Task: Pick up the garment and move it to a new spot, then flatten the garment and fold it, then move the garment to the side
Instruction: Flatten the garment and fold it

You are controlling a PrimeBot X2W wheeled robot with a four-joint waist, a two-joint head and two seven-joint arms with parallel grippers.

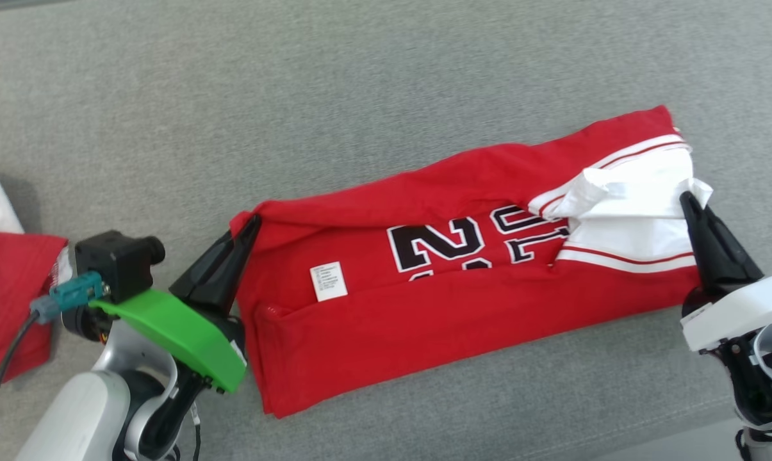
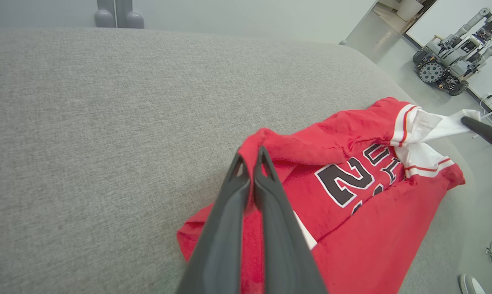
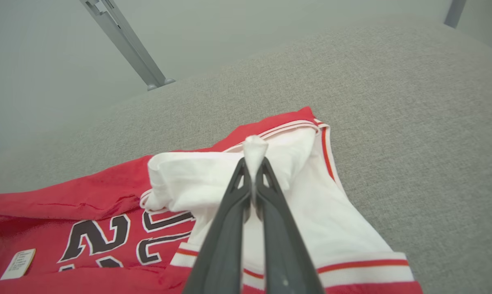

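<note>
garment (image 1: 462,307): mid-frame on grey surface (image 1: 360,96), long axis left to right, rising rightward | left gripper (image 1: 252,224): clenched on its red left corner | right gripper (image 1: 687,198): clenched on white fabric at the right end | likely next: a two-handed fold

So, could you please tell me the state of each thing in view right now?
Jersey: lying on the grey surface, near edge folded up over the number, both ends pinched.
Left gripper: shut on the jersey's red corner.
Right gripper: shut on the jersey's white fold.
Second red garment: lying at the left, untouched.
</note>
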